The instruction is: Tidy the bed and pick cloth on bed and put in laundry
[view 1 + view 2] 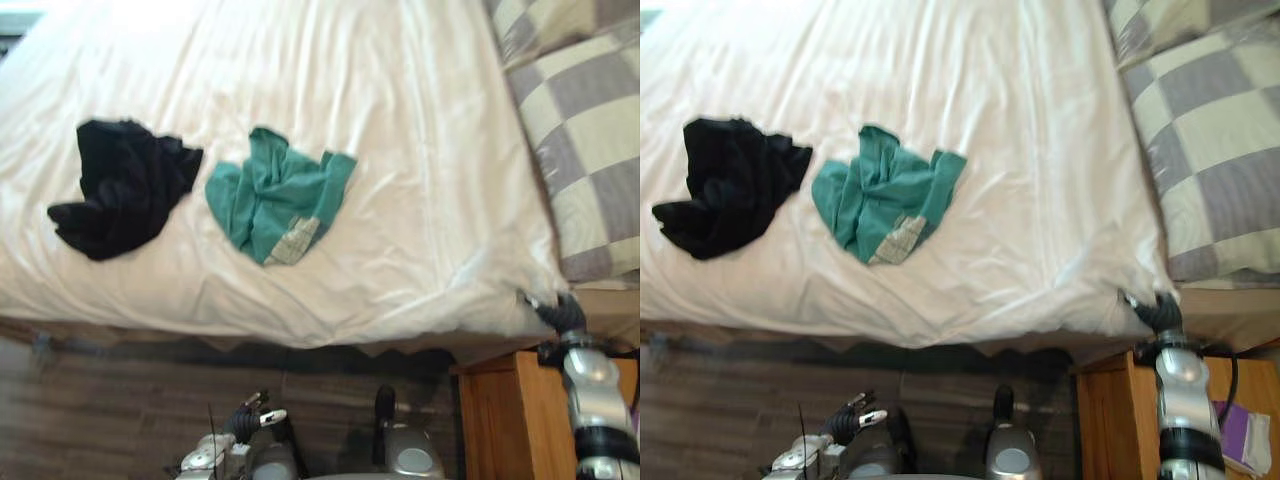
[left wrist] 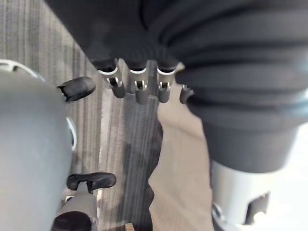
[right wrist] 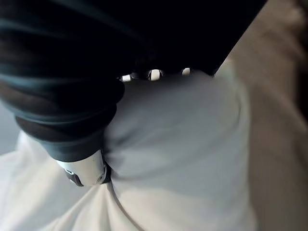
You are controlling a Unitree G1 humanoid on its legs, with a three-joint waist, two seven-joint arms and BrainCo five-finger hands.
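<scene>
Right hand [image 1: 562, 312] at near right corner of bed [image 1: 430, 100], fingers mostly hidden behind wrist cover, thumb pinching gathered fold of smooth white cover [image 3: 183, 144]. Left hand [image 1: 252, 417] low over wood floor [image 1: 100, 410], fingers relaxed, holding nothing. Crumpled black cloth [image 1: 120, 185] toward bed's left, by near edge; crumpled teal cloth [image 1: 275, 195] just beside it, apart. Checked pillow [image 1: 590, 150] cut off at right.

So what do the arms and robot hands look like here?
The right arm is silver-grey with a dark band. The right robot hand and left robot hand wear dark ribbed covers over wrist and back; the left's silver fingers end in dark tips.
</scene>
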